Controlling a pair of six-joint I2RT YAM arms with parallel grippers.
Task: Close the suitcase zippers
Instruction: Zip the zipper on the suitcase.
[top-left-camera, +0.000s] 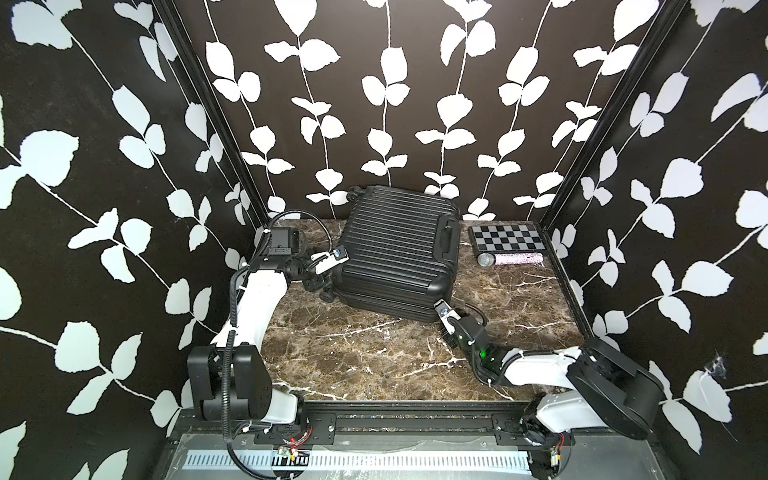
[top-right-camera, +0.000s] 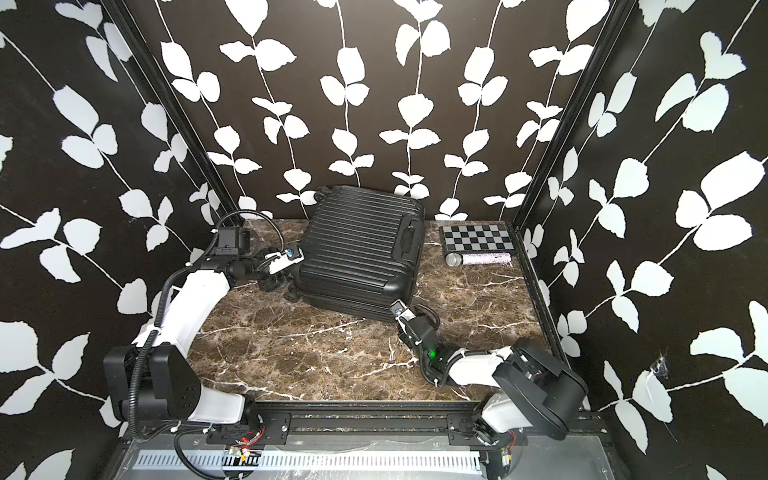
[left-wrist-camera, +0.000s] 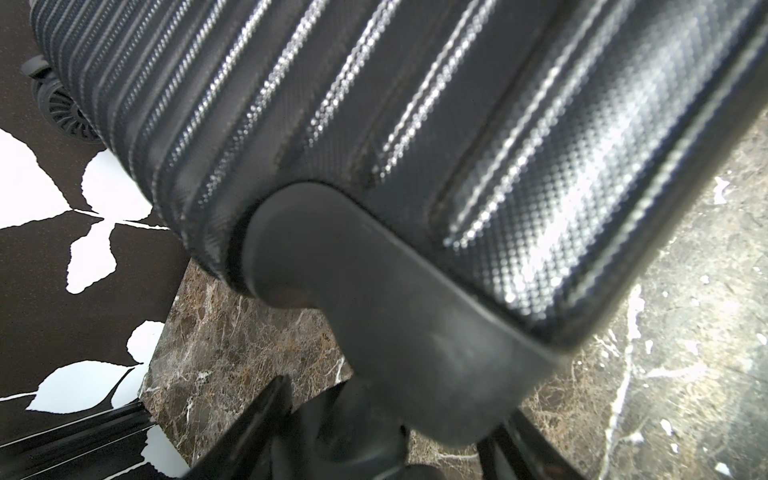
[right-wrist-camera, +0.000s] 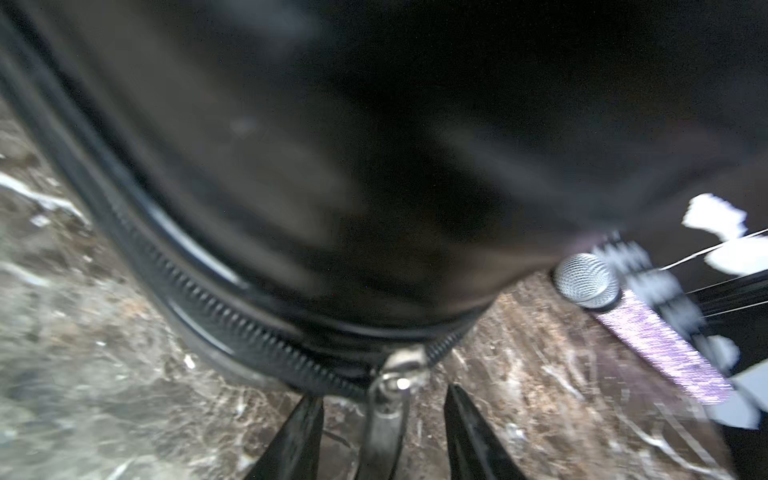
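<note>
We find the suitcase (top-left-camera: 399, 245) lying on its broad side at the back of the marble table (top-left-camera: 353, 353), shells together, with a checkerboard (top-left-camera: 505, 239) and a microphone (top-left-camera: 509, 259) near it on the right arm's side. The left gripper (top-left-camera: 330, 259) is set against the case's wheel end. We judge this a bracing hold, so that the case does not slide when a pull is drawn. The right gripper (top-left-camera: 441, 311) sits low at the near corner, where the seam rounds the bend, presumably because the zipper pull (right-wrist-camera: 395, 376) rests there. Both top views fix these positions but show neither the seam nor the jaws clearly. The left wrist view shows the fingers (left-wrist-camera: 266, 415) standing wide on either side of the corner wheel mount (left-wrist-camera: 374, 311), and they appear open, not closed on it. The right wrist view shows the zipper track (right-wrist-camera: 232, 320) curving round the corner to the pull. The pull's metal tab hangs between parted fingers (right-wrist-camera: 299, 432) with a gap on each side, so nothing is gripped. We cannot tell how much of the track is closed. We judge the next step to be closing on the tab.
</note>
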